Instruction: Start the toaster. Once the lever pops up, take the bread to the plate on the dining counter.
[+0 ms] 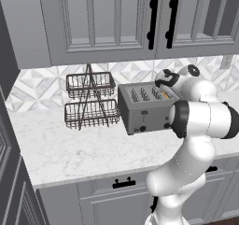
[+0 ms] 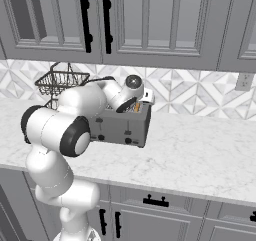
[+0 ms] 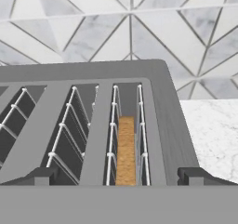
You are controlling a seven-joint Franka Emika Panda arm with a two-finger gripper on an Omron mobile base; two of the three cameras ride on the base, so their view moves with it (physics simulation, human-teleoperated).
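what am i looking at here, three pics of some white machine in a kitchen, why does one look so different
It is a computer-rendered kitchen with a white robot arm. Two pictures come from cameras behind the arm, one on its left and one on its right, so they show the same counter from two sides. The third comes from a camera on the arm's hand, looking down along its gripper, whose two dark tips stand wide apart, holding nothing.

On the marble counter sit a grey toaster and a black wire basket rack. The hand hangs over the toaster's right end. A slice of bread stands in the slot nearest that end; the other slots look empty.
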